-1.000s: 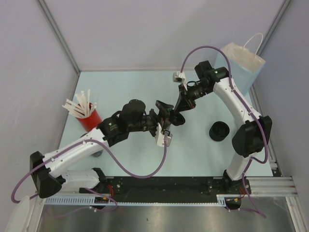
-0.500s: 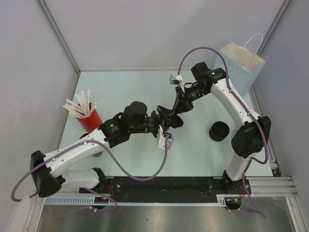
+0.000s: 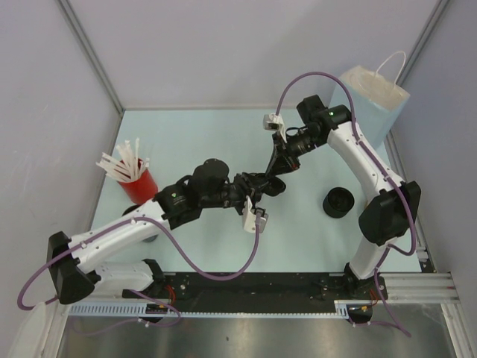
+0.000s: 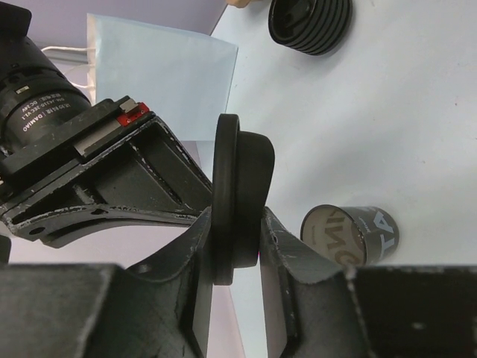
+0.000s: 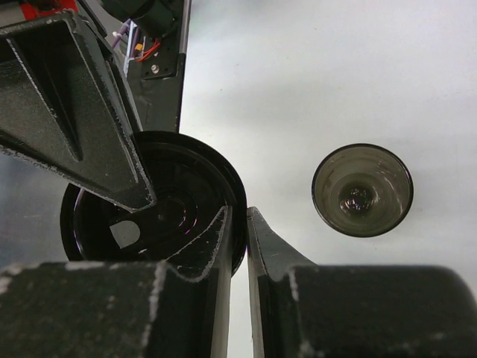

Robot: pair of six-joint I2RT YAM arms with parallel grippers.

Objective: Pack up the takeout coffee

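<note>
Left wrist view: left jaws and right jaws pinch the black lid (image 4: 242,190)

The top camera looks down on the whole tabletop (image 3: 186,142) from behind. Both close wrist cameras share the black lid (image 4: 240,201).

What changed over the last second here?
The left gripper edged slightly toward the right gripper and closed onto the black lid held there. Unchanged: the right gripper's grip, the black cup, paper bag and red cup of straws.
</note>
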